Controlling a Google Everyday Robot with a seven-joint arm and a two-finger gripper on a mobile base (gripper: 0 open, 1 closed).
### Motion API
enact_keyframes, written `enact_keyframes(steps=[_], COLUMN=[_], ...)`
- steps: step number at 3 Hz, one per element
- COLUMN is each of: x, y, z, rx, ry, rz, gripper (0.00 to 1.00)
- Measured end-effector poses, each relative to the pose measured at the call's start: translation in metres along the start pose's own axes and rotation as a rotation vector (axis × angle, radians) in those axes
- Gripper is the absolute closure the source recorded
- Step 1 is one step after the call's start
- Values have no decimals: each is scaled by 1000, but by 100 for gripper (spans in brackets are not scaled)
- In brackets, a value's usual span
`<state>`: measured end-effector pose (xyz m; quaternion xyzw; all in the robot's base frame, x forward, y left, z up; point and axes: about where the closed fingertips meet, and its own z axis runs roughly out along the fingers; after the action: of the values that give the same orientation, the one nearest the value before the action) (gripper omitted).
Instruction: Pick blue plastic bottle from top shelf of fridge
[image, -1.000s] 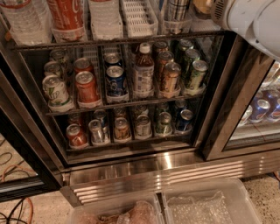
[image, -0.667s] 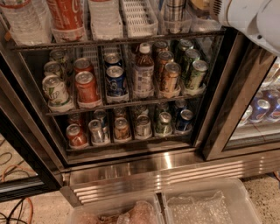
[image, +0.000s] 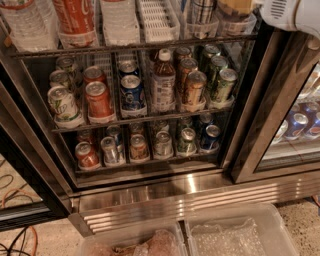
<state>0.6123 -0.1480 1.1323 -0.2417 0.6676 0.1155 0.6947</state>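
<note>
Tool (image: 280, 11): only a white housing shows at the top right edge, by the fridge (image: 200, 192) door frame; cannot tell if it is released or clenched. Blue bottle (image: 202, 10), plaid label, stands upright on the top shelf (image: 135, 46), right of a white tray (image: 157, 17), near the tool. Cans (image: 97, 97) sit below.
</note>
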Motion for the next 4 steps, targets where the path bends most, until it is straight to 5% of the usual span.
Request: enact_keyframes(steps=[2, 4], x=[14, 16], y=[41, 52], z=[-42, -60], rx=[-182, -247], ry=[21, 20], rz=[-60, -78], gripper=[100, 100])
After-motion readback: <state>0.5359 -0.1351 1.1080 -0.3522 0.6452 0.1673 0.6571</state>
